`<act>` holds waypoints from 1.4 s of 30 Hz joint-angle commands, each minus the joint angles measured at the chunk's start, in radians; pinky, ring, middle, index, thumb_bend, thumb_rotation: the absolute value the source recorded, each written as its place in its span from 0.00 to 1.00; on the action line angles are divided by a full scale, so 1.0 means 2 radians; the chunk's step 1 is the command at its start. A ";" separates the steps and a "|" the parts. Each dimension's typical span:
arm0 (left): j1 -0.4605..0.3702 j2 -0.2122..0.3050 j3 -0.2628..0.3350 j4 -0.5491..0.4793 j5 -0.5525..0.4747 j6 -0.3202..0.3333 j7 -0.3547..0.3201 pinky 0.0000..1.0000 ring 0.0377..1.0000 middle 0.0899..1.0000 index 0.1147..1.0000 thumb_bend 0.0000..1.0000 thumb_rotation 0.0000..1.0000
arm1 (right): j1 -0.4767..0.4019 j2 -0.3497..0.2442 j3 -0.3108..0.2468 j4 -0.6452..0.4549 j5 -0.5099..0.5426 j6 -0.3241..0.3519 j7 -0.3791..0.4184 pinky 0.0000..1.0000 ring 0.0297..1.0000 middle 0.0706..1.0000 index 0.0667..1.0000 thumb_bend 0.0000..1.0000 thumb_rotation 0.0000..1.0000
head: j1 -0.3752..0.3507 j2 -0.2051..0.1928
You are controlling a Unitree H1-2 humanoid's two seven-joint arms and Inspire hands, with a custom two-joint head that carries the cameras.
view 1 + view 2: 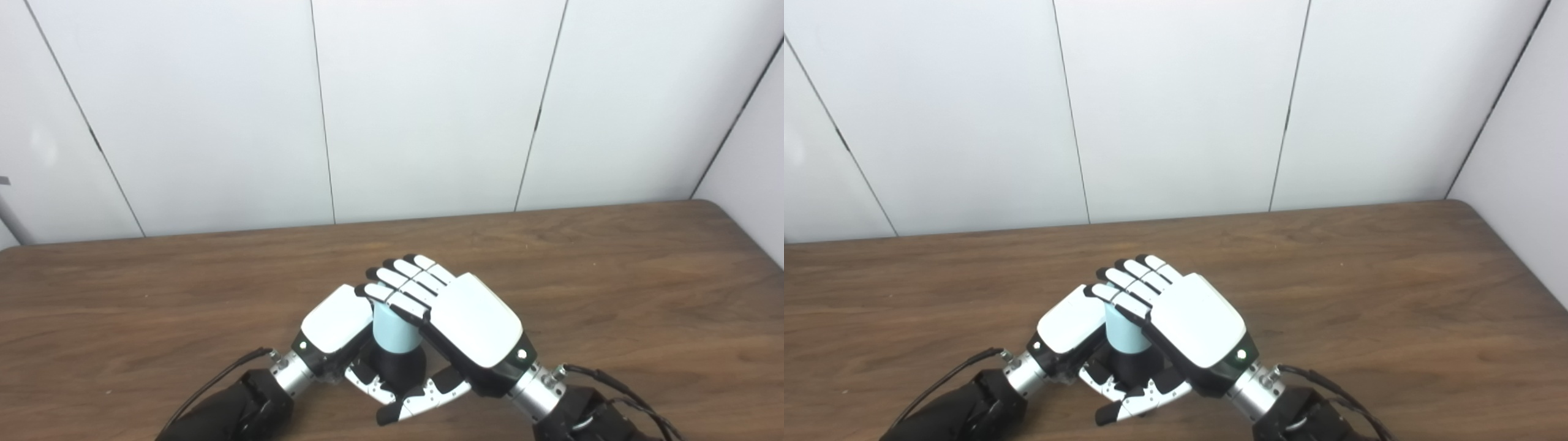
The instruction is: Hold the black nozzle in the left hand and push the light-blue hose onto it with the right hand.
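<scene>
Clearly both hands meet low over the wooden surface [612, 294], close to the near edge. The left robot hand [335, 320] is wrapped around the black nozzle [401, 367], whose dark body shows below the hose [392, 331], a short light-blue tube standing roughly upright between the palms. The right robot hand [471, 318] is closed on the hose, its fingers [404, 285] laid over the top. How far the hose sits on the nozzle is hidden. The hose looks light and probably somewhat pliable, so squeezing near its open end may pinch it; a hold on the middle, pushing along its axis, seems safer. The nozzle looks rigid and wants a firm grip low down.
</scene>
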 commanded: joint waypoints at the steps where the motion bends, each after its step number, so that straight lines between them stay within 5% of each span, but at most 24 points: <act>1: 0.109 -0.045 -0.040 0.039 -0.006 -0.003 0.010 0.28 0.34 0.41 0.47 0.51 0.00 | 0.035 -0.022 0.041 0.069 -0.006 -0.003 0.098 0.90 0.88 0.87 0.81 0.77 0.97 | -0.001 0.000; 10: 0.108 -0.045 -0.043 0.041 -0.009 -0.003 0.014 0.30 0.35 0.42 0.45 0.51 0.00 | 0.034 -0.021 0.040 0.073 -0.007 -0.003 0.095 0.89 0.87 0.87 0.81 0.76 0.96 | -0.001 0.000; 20: 0.109 -0.045 -0.042 0.039 -0.010 -0.003 0.011 0.24 0.29 0.37 0.47 0.51 0.00 | 0.033 -0.019 0.039 0.073 -0.005 0.000 0.095 0.89 0.88 0.87 0.82 0.76 0.95 | -0.001 0.001; 26: 0.108 -0.045 -0.046 0.039 -0.021 -0.003 0.011 0.13 0.15 0.42 0.42 0.52 0.00 | 0.032 -0.016 0.039 0.073 -0.003 0.001 0.095 0.90 0.88 0.87 0.81 0.76 0.94 | -0.001 0.001; 42: 0.112 -0.046 -0.038 0.038 -0.022 -0.003 0.007 0.11 0.12 0.42 0.42 0.52 0.00 | 0.026 -0.012 0.038 0.078 -0.003 0.006 0.096 0.89 0.89 0.88 0.83 0.77 0.96 | -0.001 0.002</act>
